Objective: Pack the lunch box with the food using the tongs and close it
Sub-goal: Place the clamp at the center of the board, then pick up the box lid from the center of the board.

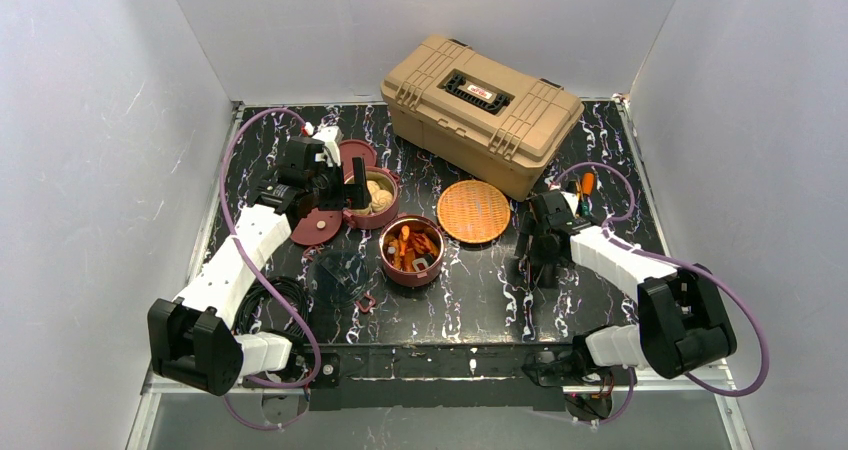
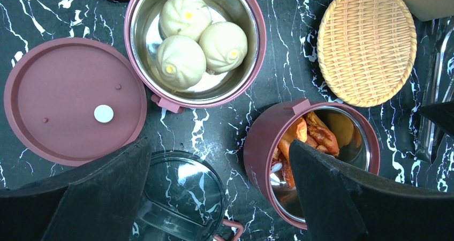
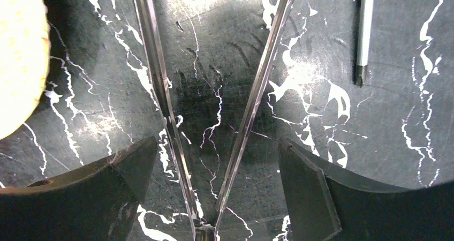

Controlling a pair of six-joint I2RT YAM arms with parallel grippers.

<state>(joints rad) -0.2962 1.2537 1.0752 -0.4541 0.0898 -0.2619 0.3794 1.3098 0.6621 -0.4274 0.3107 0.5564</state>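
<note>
Tongs: thin springy steel, likely light and slippery; flat toward the table's right edge. Pinch both arms mid-length. Right gripper spread astride them.

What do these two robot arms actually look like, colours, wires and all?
The left arm and right arm have white boxy shells between chunky black joints; a purple cable loops along each. The left gripper and right gripper are black, each with two flat, wedge-shaped matte fingers.
</note>
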